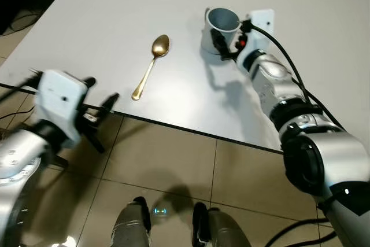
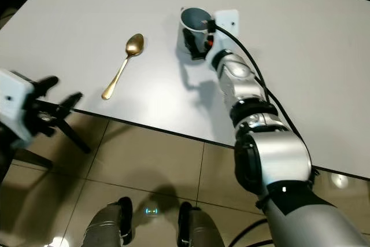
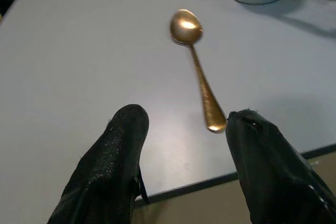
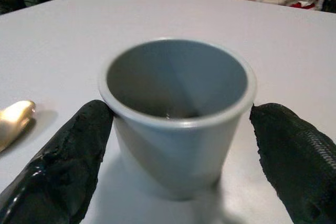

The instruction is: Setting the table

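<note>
On the white table [image 1: 115, 21] there are two things for the setting: a grey cup [image 1: 220, 29] that stands upright far from the near edge, and a golden spoon [image 1: 151, 66] that lies to the left of it, a little apart, with its bowl toward the far side and its handle toward the near edge. The right gripper [image 4: 178, 145] is at the cup, with one finger on each side of it; the fingers are spread and the left one seems to touch the wall, while a small gap shows on the other side, so the cup is not firmly pinched. The left gripper [image 3: 181, 161] hangs at the near edge of the table, just before the end of the spoon handle, with its fingers spread and holding nothing. I judge that the task is at an early or middle stage: cup and spoon are on the table, but no plate or other cutlery is there, and their final arranging is probably left to do.
</note>
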`<state>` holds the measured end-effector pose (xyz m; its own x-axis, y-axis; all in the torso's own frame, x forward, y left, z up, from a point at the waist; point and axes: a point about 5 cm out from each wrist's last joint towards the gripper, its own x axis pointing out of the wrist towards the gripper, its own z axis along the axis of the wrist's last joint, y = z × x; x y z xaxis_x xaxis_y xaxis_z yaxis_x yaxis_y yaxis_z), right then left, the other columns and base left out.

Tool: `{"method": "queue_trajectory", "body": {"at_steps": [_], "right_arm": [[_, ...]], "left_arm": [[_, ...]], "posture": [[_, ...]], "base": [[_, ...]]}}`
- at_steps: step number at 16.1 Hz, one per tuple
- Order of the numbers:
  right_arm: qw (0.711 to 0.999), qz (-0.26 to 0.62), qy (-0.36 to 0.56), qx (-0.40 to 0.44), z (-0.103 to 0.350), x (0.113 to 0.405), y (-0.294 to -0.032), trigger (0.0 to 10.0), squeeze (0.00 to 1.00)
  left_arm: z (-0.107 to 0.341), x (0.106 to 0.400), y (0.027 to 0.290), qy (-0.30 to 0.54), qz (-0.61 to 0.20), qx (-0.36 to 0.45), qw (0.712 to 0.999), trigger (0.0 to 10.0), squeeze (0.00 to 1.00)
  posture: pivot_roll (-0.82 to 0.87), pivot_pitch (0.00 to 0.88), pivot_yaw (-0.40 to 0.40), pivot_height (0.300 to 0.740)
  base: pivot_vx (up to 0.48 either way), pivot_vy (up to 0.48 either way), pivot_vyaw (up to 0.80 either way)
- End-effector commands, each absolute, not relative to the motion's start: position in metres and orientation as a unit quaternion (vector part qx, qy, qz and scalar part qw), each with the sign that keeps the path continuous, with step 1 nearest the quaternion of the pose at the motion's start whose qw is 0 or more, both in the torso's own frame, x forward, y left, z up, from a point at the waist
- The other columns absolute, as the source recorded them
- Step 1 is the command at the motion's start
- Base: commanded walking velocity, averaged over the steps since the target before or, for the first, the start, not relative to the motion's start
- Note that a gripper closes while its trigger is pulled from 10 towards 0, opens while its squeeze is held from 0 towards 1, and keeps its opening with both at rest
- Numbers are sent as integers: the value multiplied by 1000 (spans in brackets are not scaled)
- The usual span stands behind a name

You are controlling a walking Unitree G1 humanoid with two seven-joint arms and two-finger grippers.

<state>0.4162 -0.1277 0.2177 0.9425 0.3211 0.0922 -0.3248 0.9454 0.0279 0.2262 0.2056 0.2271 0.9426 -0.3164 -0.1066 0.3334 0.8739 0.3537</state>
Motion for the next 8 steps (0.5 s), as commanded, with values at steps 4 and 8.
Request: {"method": "queue_trajectory", "body": {"at_steps": [4,8], "right_arm": [[978,194,-57,41,195,404,-154,10000,0],[969,216,-105,50,189,387,-168,10000,0]], "left_arm": [[207,244,194,20,-150,144,978,10000,0],[192,260,180,23,-142,126,982,10000,0]], "posture": [[156,76,-73,740],[102,16,-42,740]], "base": [[0,0,0],[0,0,0]]}}
